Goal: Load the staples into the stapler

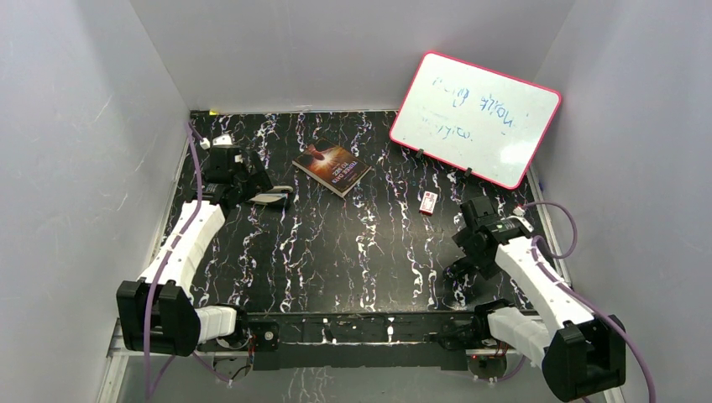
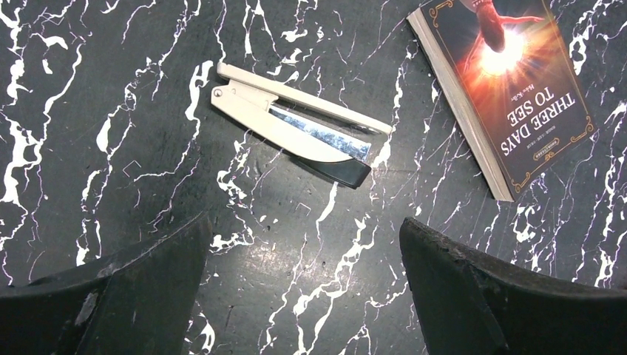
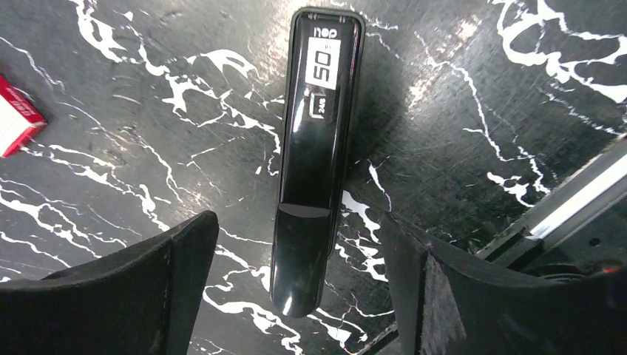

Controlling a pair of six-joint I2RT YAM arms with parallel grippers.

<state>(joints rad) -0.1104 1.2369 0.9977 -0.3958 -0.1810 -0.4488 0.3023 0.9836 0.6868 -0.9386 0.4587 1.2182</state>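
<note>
A cream-white stapler (image 2: 296, 126) lies swung open on the black marbled table, with its silver channel showing and a black tip. It also shows in the top view (image 1: 273, 200). My left gripper (image 2: 303, 248) is open and empty, hovering just short of it (image 1: 254, 186). A glossy black stapler (image 3: 318, 148) lies closed on the table. My right gripper (image 3: 296, 225) is open with its fingers either side of the stapler's near end, not touching it (image 1: 473, 210). The small white-and-red staple box (image 1: 429, 202) lies to the left of the right gripper and shows at the view's edge (image 3: 18, 118). No staple strips show.
A paperback book (image 1: 332, 166) lies right of the white stapler (image 2: 510, 89). A pink-rimmed whiteboard (image 1: 474, 117) leans at the back right. The table's metal edge rail (image 3: 577, 200) runs close to the right gripper. Grey walls enclose the table.
</note>
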